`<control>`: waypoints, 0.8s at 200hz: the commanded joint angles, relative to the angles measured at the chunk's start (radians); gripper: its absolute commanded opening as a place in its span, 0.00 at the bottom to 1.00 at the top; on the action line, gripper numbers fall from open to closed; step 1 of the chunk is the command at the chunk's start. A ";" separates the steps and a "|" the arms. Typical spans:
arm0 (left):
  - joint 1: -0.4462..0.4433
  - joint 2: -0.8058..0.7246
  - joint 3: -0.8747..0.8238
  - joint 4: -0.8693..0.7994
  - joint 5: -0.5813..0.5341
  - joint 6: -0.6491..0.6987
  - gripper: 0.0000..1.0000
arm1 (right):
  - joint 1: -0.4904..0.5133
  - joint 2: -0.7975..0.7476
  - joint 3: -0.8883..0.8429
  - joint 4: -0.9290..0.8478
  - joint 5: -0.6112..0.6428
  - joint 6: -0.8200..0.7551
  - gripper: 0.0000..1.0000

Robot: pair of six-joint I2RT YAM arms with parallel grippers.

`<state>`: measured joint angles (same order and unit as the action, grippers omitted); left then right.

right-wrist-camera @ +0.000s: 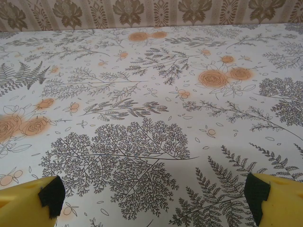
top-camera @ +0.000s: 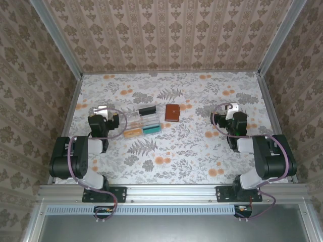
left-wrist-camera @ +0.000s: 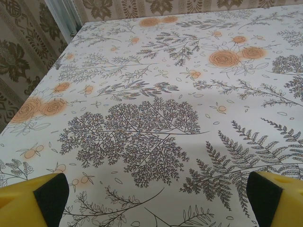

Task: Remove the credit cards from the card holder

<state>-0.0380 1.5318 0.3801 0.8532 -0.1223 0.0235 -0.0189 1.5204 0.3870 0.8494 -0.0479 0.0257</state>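
Note:
The card holder (top-camera: pixel 172 112), a small brown leather wallet, lies closed on the floral tablecloth at mid-table. The credit cards are in plain view. My left gripper (top-camera: pixel 104 109) sits well to the holder's left, beyond a clear plastic piece. It is open, and in the left wrist view its yellow fingers (left-wrist-camera: pixel 33 201) stand wide apart over bare cloth, the left gripper (left-wrist-camera: pixel 156 203) holding nothing. My right gripper (top-camera: pixel 229 108) is off to the holder's right, also open. The right gripper (right-wrist-camera: pixel 154 201) shows only patterned cloth between its fingers (right-wrist-camera: pixel 277 198).
A clear plastic piece (top-camera: pixel 136 120) with black, orange and teal cards lies between the left gripper and the holder. Patterned walls with metal rails (top-camera: pixel 70 103) close in the table on the left, right and back.

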 commanded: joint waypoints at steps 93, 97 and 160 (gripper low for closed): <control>0.003 0.003 0.018 0.014 0.021 0.015 1.00 | 0.006 0.007 0.019 0.004 0.019 0.008 1.00; 0.003 0.003 0.019 0.013 0.020 0.015 1.00 | 0.005 0.006 0.020 0.004 0.017 0.008 1.00; 0.008 0.003 0.019 0.011 0.032 0.012 1.00 | 0.005 0.007 0.021 0.002 0.019 0.008 1.00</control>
<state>-0.0380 1.5318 0.3801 0.8532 -0.1139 0.0235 -0.0170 1.5204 0.3870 0.8494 -0.0479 0.0257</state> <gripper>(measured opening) 0.999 0.999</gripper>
